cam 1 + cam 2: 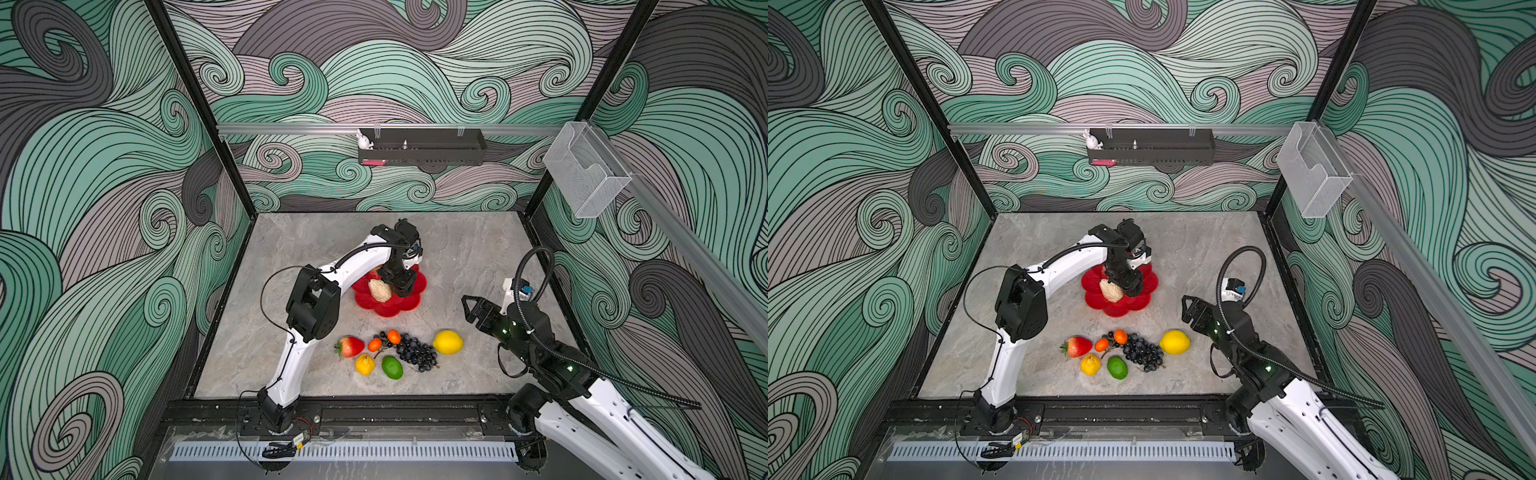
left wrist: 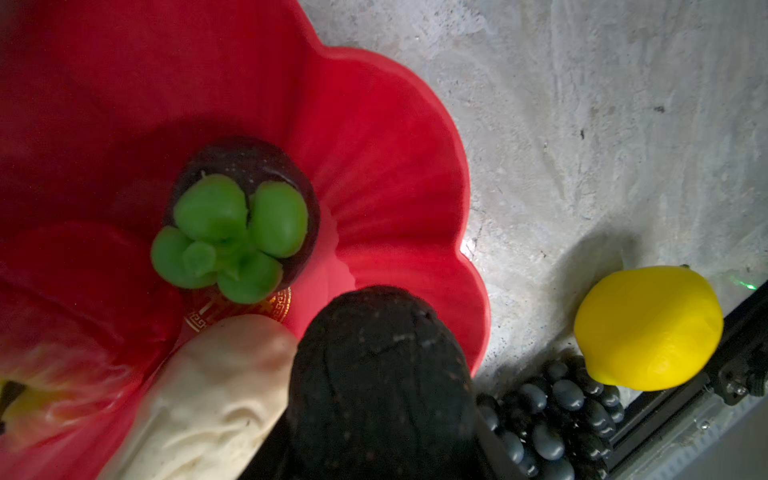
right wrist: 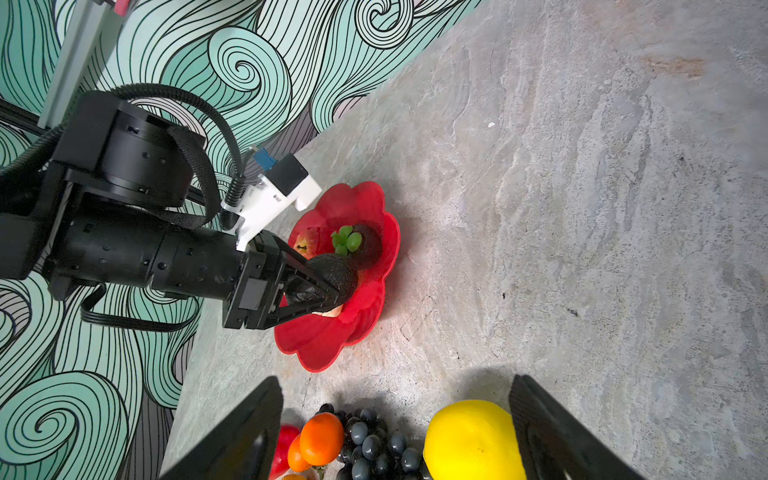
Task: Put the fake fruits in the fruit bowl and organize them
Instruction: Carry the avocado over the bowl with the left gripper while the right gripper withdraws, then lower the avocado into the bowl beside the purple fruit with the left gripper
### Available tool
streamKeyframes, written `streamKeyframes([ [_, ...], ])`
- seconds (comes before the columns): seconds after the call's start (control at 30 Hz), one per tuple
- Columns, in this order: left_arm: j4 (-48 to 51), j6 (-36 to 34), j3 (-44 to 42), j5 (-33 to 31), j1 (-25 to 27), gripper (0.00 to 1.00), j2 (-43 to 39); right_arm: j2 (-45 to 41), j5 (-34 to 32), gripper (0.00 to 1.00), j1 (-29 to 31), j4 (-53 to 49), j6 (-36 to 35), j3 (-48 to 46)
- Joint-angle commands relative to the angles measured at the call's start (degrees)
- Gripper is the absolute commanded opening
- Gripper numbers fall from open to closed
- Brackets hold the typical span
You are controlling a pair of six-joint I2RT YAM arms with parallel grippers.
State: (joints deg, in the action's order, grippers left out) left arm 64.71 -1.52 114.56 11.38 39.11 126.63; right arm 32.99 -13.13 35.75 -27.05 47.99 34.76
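left gripper: clamped on a dark fruit, right over the bowl
right gripper: wide, empty, near the lemon
bowl: mid-table, cream piece inside
loose: lemon, grapes, lime, apart from bowl

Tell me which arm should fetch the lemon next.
Right. The right gripper is open and empty, close to the lemon on that side of the table. The left gripper is over the bowl, shut on a dark fruit, so it is busy and farther away.
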Motion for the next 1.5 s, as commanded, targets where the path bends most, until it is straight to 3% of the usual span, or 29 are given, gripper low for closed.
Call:
streamKeyframes([
  [0.0, 4.80, -1.71, 3.92, 0.14, -0.09, 0.46, 2.39, 0.38, -1.11, 0.86, -0.33, -0.21, 0.00, -1.04],
  [0.27, 9.05, -3.09, 9.19, 0.42, 0.17, 0.47, 6.98, 0.84, -1.02, 0.86, -0.32, 0.31, 0.35, -1.53],
  [0.7, 12.41, -6.17, 13.31, -4.36, 1.93, 0.51, 10.90, 1.61, -0.33, 0.86, -0.41, 0.94, 0.78, -2.05],
  [1.47, 15.71, -2.04, 17.52, -3.40, 2.23, 0.57, 14.39, 1.28, 0.21, 0.86, -0.85, 1.21, 1.23, -2.80],
])
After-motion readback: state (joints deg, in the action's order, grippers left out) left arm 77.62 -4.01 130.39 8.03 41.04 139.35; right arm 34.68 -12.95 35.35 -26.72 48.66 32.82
